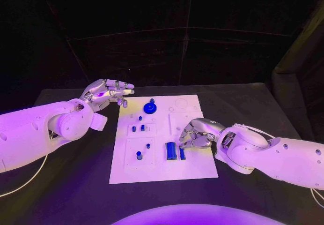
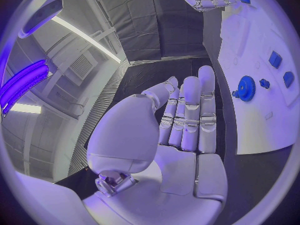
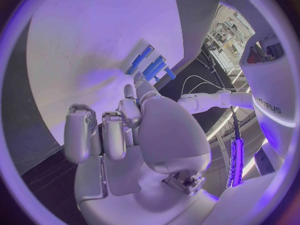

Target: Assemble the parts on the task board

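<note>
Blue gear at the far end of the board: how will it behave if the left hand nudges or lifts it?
The gear looks flat, toothed and rigid, so it probably won't flex. Lying flat on the board, it should slide rather than roll, unless it sits on a peg; that is unclear. Small size suggests light; a thin rim may be awkward to pinch.

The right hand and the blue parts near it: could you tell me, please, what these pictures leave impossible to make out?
- Head view: whether the right hand touches or pinches the blue bars; its curled fingers hide the contact.
- Right wrist view: the fingertips' contact with the task board, covered by the palm.
- Head view: the small parts mid-board are too small to tell their shape.
- Left wrist view: the blue gear shows, but its seating is unclear.
</note>
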Tool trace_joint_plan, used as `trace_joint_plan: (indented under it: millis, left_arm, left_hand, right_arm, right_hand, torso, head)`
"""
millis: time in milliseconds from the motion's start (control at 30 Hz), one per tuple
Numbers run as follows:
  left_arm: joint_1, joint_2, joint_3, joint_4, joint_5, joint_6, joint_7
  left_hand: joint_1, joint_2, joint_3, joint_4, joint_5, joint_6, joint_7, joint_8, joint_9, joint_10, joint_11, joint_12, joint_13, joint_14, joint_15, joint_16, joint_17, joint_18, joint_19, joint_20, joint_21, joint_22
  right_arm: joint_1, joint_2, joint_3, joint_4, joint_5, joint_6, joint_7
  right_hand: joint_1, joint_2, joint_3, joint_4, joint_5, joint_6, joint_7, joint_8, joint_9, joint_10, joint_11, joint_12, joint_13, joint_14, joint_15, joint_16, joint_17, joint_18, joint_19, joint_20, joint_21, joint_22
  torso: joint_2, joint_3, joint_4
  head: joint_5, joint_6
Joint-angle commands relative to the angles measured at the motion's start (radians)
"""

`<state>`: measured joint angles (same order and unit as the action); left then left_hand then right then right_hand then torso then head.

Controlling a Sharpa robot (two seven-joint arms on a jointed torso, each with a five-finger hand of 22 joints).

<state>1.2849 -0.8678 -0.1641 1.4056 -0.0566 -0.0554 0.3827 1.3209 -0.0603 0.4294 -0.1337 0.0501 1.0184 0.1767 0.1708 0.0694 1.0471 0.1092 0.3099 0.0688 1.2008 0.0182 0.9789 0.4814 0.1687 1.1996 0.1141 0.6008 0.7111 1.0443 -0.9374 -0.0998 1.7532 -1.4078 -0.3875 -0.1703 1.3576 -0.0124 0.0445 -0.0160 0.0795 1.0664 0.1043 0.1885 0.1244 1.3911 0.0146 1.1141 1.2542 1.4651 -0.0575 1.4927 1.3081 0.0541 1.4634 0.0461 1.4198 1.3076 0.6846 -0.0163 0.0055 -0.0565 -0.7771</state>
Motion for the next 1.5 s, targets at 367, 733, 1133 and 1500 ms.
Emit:
trace_joint_plan:
  millis: [367,733,1133,1500]
  left_arm:
    - [0.001,0.02,-0.016,-0.032,0.035,0.01,0.056]
    - [-0.018,0.092,-0.019,-0.166,0.125,-0.01,0.124]
    - [-0.034,0.141,-0.01,-0.226,0.111,-0.057,0.097]
    - [-0.113,0.12,0.059,-0.072,0.089,-0.317,0.113]
  left_hand:
    - [-0.029,0.003,-0.037,0.019,0.005,-0.013,0.007,0.005,-0.002,-0.042,0.017,-0.018,-0.007,-0.187,0.035,-0.253,-0.134,0.003,-0.189,0.028,-0.164,-0.091]
    - [-0.032,0.01,-0.042,0.039,0.0,-0.018,0.006,-0.039,-0.005,-0.033,0.046,-0.132,-0.008,-0.266,0.119,-0.655,-0.328,0.003,-0.44,0.13,-0.455,-0.314]
    - [-0.562,0.06,-0.224,0.134,-0.05,-0.441,-0.08,-0.171,-0.069,-0.472,0.005,-0.31,-0.069,-0.663,0.083,-0.852,-0.481,-0.053,-0.786,0.056,-0.601,-0.518]
    - [-0.836,0.06,-0.298,0.134,-0.05,-0.649,-0.177,-0.171,-0.069,-0.679,-0.036,-0.31,-0.069,-0.857,-0.018,-0.898,-0.481,-0.088,-0.935,-0.006,-0.601,-0.588]
  right_arm:
    - [0.082,0.02,0.002,-0.159,0.891,-0.027,0.433]
    - [0.108,0.197,0.036,-0.481,1.187,0.047,0.637]
    - [0.1,0.264,0.046,-0.568,1.163,0.001,0.598]
    - [0.039,0.195,0.08,-0.321,1.32,-0.245,0.657]
  right_hand:
    - [0.012,0.012,0.049,-0.003,0.107,-0.064,0.051,-0.051,-0.037,-0.29,0.059,-0.828,-0.654,-0.239,0.055,-0.835,-0.664,0.132,-0.38,0.043,-0.713,-0.747]
    - [-0.011,-0.04,0.178,-0.006,0.1,-0.052,0.077,-0.121,-0.056,-0.263,0.115,-1.052,-1.061,-0.405,0.162,-1.352,-1.036,0.131,-0.495,0.164,-1.164,-1.066]
    - [-0.569,0.012,0.082,0.016,0.022,-0.476,0.005,-0.188,-0.124,-0.735,0.073,-1.114,-1.254,-0.805,0.057,-1.493,-1.214,0.065,-0.85,0.087,-1.328,-1.216]
    - [-0.849,0.012,0.038,0.016,-0.079,-0.686,-0.034,-0.188,-0.124,-0.969,-0.015,-1.114,-1.254,-1.04,0.057,-1.493,-1.308,0.032,-1.068,0.039,-1.42,-1.308]
  torso:
    - [-0.032,-0.0099,-0.0084]
    - [-0.058,-0.0075,-0.009]
    - [-0.072,-0.0024,-0.0085]
    - [-0.14,0.0161,-0.0055]
  head:
    - [-0.014,0.04]
    - [-0.01,0.108]
    - [0.003,0.147]
    - [0.056,0.177]
